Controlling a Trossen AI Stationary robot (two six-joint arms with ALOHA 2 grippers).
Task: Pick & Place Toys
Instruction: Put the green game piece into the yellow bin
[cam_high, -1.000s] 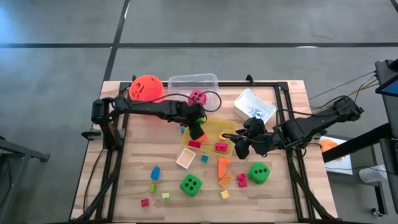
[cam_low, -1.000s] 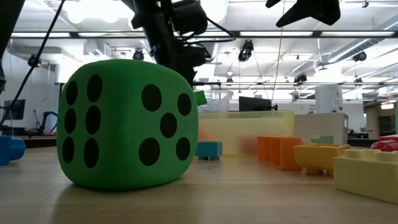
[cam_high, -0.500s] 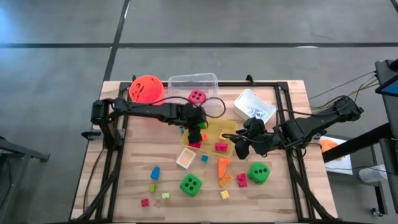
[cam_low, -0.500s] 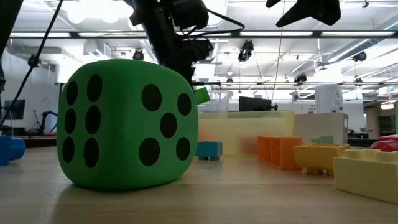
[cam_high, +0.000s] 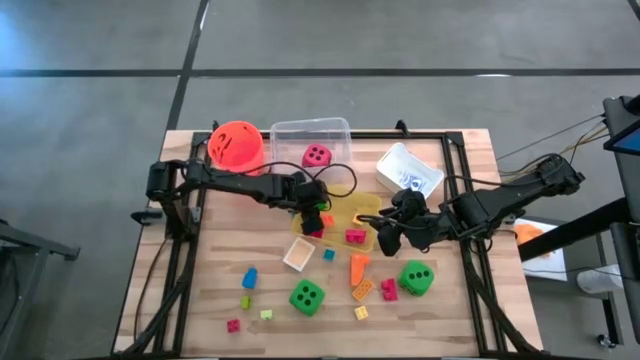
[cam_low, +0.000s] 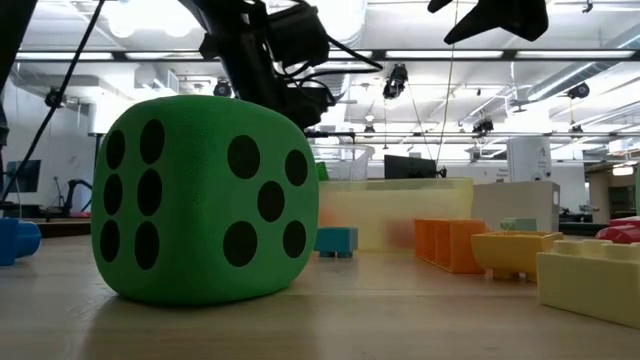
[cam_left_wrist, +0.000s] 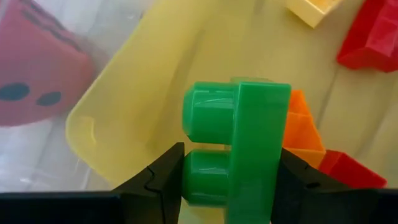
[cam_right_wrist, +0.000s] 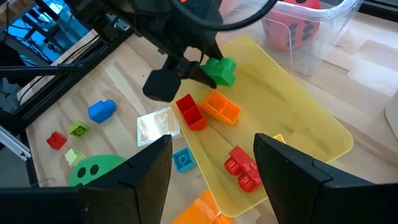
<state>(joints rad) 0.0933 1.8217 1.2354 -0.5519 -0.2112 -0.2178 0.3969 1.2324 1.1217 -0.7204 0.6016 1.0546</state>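
We see the green block clamped between the left gripper fingers, held just above the yellow tray, over the tray's orange block and red block. The clear bin holding the pink die stands just behind; the right gripper, fingers parted and empty, waits at the tray's opposite edge above the desk.

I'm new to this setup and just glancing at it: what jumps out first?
The left gripper holds a green block above the yellow tray mid-table. A big green die fills the low view, standing on the table's front part. The right gripper waits, open, at the tray's right edge.
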